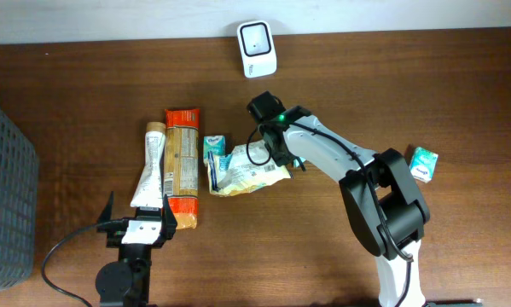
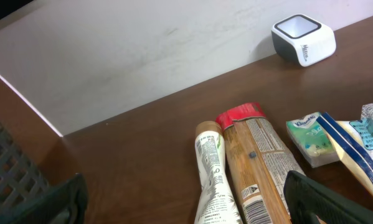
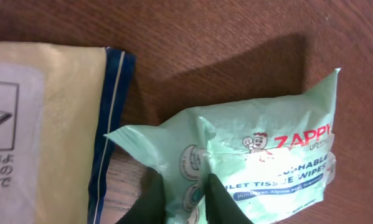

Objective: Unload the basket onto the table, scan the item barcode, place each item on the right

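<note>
Dark brown wood of the table (image 3: pixel 205 37) fills the right wrist view. On it lies a pale green wipes pack (image 3: pixel 267 162), just beside a yellow bag (image 3: pixel 49 124) with a blue edge. The right gripper (image 3: pixel 183 186) has both dark fingers (image 3: pixel 223 202) pinched on a fold at the pack's near corner, so it is clenched on the wipes pack. As far as I can tell, the pack rests on the wood and is not lifted.

From overhead, the right arm reaches to the middle of the table, over the crumpled heap of bag and wipes. A white scanner (image 1: pixel 257 49) stands at the far edge, well apart from the heap. The left gripper (image 1: pixel 137 215) sits at the near edge with jaws spread wide and nothing between them, near a tube (image 1: pixel 148 166) and an orange packet (image 1: pixel 182 166).

The left wrist view shows the tube and packet ahead, with the scanner beyond them by the wall.

I judge the step in hand to be the pick-up. Next the pack needs lifting clear of the bag, carrying to the scanner and turning so its barcode faces the window; no barcode shows on the visible face, so it may be underneath
</note>
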You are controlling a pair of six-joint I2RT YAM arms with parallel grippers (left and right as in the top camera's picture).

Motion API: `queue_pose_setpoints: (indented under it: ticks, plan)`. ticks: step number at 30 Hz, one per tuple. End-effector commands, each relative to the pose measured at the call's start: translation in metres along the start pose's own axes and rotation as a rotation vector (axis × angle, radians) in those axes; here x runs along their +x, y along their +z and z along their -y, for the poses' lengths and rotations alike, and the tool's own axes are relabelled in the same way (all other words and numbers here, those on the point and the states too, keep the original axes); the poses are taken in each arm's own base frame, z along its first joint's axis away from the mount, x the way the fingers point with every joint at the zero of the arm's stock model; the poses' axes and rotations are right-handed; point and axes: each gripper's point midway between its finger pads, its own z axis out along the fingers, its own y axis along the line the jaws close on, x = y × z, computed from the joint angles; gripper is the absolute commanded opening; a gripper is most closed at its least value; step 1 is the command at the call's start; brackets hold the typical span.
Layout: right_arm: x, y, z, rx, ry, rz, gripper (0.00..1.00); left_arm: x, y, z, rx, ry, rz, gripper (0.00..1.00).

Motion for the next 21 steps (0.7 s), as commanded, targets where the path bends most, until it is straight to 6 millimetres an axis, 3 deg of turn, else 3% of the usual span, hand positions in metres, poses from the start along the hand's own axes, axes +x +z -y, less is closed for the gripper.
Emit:
queue_pose_setpoints:
  ticks: [1, 3, 5, 6, 9, 12, 14, 17, 19, 21]
  plan:
    - [0.032, 0.032, -0.017, -0.029, -0.036, -0.121, 0.04, 0.002, 0.000, 0.000, -0.002, 0.012, -0.001, 0.99]
    - [0.028, 0.023, -0.014, -0.030, -0.021, -0.122, 0.04, 0.002, 0.000, 0.000, -0.001, 0.012, -0.001, 0.99]
    - [0.015, -0.002, -0.014, -0.090, 0.003, -0.106, 0.04, 0.002, 0.000, 0.000, -0.001, 0.012, -0.001, 0.99]
    - [0.008, -0.020, -0.015, -0.146, 0.018, -0.088, 0.04, 0.002, 0.000, 0.000, -0.001, 0.012, -0.001, 0.99]
    - [-0.023, -0.097, -0.007, -0.424, 0.118, 0.049, 0.04, 0.002, 0.000, 0.000, -0.001, 0.012, -0.001, 0.99]
    - [-0.031, -0.151, 0.010, -0.719, 0.218, 0.152, 0.04, 0.002, 0.000, 0.000, -0.002, 0.012, -0.001, 0.99]
    - [-0.032, -0.185, 0.021, -1.057, 0.283, 0.206, 0.04, 0.002, 0.000, 0.000, -0.001, 0.012, -0.001, 0.99]
    - [-0.027, -0.189, 0.029, -1.353, 0.351, 0.242, 0.04, 0.002, 0.000, 0.000, -0.001, 0.012, -0.001, 0.99]
    - [-0.014, -0.156, 0.029, -1.452, 0.459, 0.221, 0.04, 0.002, 0.000, 0.000, -0.002, 0.012, -0.002, 0.99]
    - [-0.001, -0.116, 0.028, -1.426, 0.555, 0.196, 0.04, 0.002, 0.000, 0.000, -0.001, 0.012, -0.001, 0.99]
